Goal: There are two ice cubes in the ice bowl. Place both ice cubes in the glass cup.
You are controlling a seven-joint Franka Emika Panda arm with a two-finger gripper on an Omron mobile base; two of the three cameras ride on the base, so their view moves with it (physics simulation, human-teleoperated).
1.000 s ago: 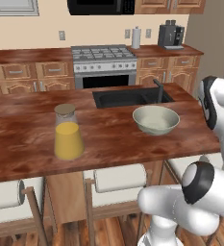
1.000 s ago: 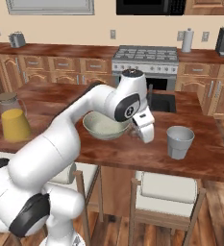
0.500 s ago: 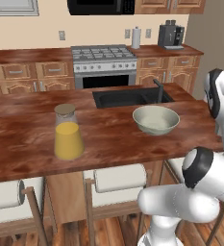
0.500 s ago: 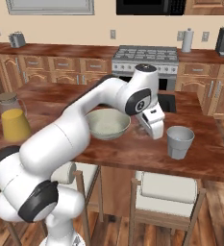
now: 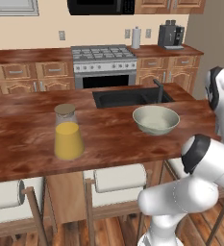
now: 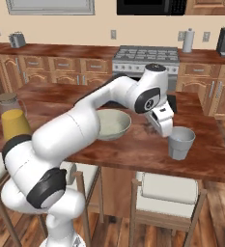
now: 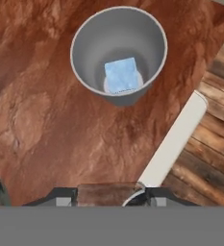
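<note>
bench (image 6: 147,144): big brown wood top, everything sits on it. The juice carafe (image 5: 68,134) is way off at the far end, not my problem.

arm: over the last second I've swung away from over the bowl and across to the cup side. That's the change.

ice bowl (image 5: 154,127): upright on the bench, now off to my side. I can't spot a cube in it, but they're tiny, so no promises.

glass cup (image 6: 181,143): upright near the bench edge, well apart from the bowl.

end effector (image 6: 167,132): just beside the cup and above its rim, fingers spread apart. Whether the second cube is pinched in there, I honestly can't tell.

ice cube (image 7: 120,75): one pale blue cube lying on the floor of the cup.

my read: half done for sure. If I'm carrying the other one, next is centre over the rim and let go.
</note>
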